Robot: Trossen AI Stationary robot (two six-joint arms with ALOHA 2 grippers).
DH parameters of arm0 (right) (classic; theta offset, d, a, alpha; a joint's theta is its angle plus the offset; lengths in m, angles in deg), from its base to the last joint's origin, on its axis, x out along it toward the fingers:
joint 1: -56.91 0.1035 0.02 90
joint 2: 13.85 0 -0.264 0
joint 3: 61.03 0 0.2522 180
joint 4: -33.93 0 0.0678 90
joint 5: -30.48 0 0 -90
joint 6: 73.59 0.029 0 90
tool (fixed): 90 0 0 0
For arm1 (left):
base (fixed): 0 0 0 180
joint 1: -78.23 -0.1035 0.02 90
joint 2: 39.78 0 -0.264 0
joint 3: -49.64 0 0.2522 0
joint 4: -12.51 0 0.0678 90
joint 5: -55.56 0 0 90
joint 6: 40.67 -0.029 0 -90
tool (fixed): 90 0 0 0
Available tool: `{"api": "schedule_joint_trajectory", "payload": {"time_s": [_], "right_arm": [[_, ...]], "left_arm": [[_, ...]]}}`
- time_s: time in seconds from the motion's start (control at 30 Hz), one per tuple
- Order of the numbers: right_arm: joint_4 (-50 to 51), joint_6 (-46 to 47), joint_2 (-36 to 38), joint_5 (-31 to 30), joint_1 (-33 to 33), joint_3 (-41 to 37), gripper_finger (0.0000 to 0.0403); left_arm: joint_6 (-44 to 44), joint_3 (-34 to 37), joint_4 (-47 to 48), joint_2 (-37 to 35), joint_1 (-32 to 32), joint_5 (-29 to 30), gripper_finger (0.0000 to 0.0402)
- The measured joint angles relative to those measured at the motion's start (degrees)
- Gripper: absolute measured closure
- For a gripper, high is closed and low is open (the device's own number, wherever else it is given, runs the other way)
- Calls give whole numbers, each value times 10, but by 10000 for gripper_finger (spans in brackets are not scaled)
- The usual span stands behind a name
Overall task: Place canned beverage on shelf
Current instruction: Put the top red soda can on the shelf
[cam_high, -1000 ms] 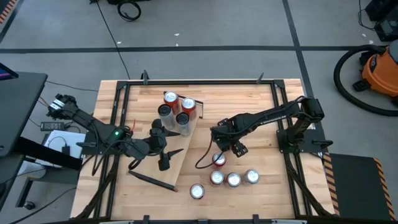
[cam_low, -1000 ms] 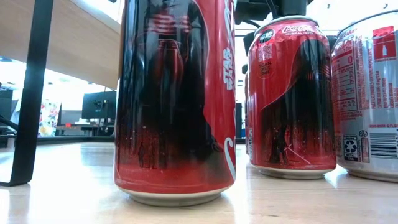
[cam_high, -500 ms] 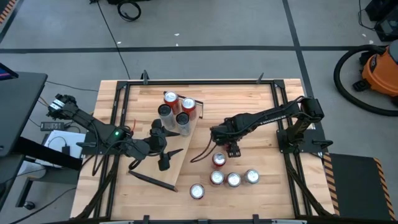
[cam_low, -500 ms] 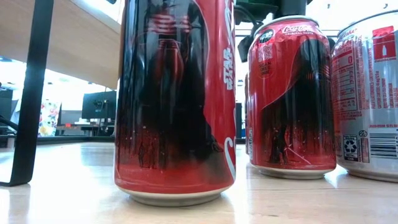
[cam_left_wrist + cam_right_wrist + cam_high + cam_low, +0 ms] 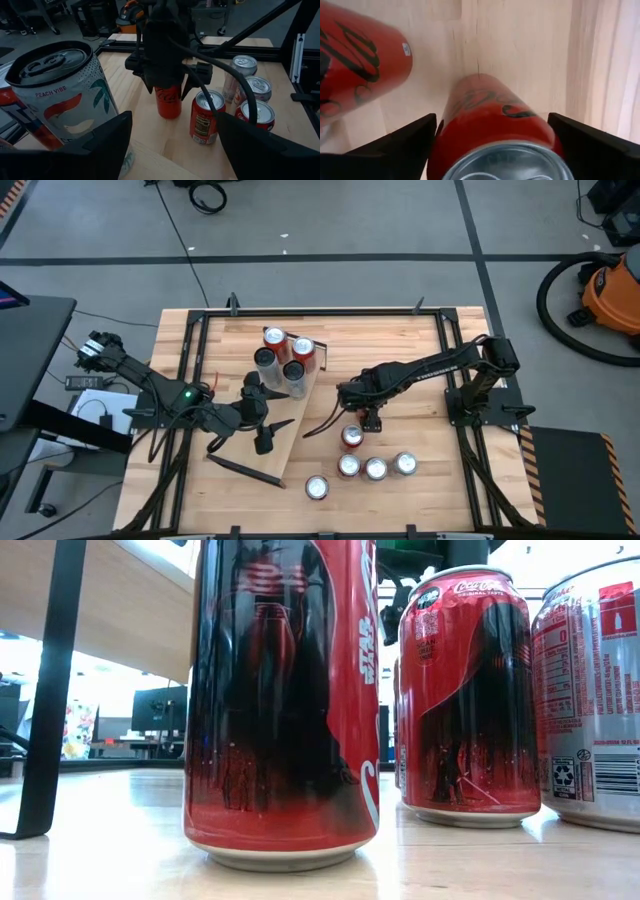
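The shelf (image 5: pixel 278 455) is a pale plank raised on dark end bars, lying aslant at the table's left middle; its underside shows in the low view (image 5: pixel 120 610). Several cans stand on its far end, one a white can (image 5: pixel 65 95). A red can (image 5: pixel 352 437) stands upright on the table right of the shelf. My right gripper (image 5: pixel 356 426) points down over it, open, one finger on either side of its top (image 5: pixel 495 135); I cannot tell whether they touch it. My left gripper (image 5: pixel 272 425) hangs open above the shelf's middle (image 5: pixel 165 160), beside the white can.
Several more cans stand on the table near its front edge, among them a red one (image 5: pixel 285 700), a second red one (image 5: pixel 468 690) and a silver one (image 5: pixel 590 690). A black frame (image 5: pixel 300 312) borders the tabletop. The right arm's cable (image 5: pixel 318 428) loops beside the red can.
My right gripper has turned about its downward-pointing axis above the red can, staying in place. The can, the shelf and my left gripper have kept still.
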Motion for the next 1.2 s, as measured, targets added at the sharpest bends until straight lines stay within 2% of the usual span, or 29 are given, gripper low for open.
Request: {"api": "schedule_joint_trajectory", "payload": {"time_s": [0.17,0.37,0.57,0.7,1.2], "right_arm": [[19,-8,0,-2,0,15,8],[65,-13,0,-7,0,77,8],[105,-19,1,-56,4,123,9],[120,-22,1,-61,5,143,9],[172,-32,2,-63,15,158,9]], "left_arm": [[0,0,0,0,0,0,100],[0,0,1,0,0,0,100],[1,0,1,0,0,0,100],[3,0,6,0,0,0,100],[3,0,8,0,0,0,100]]}}
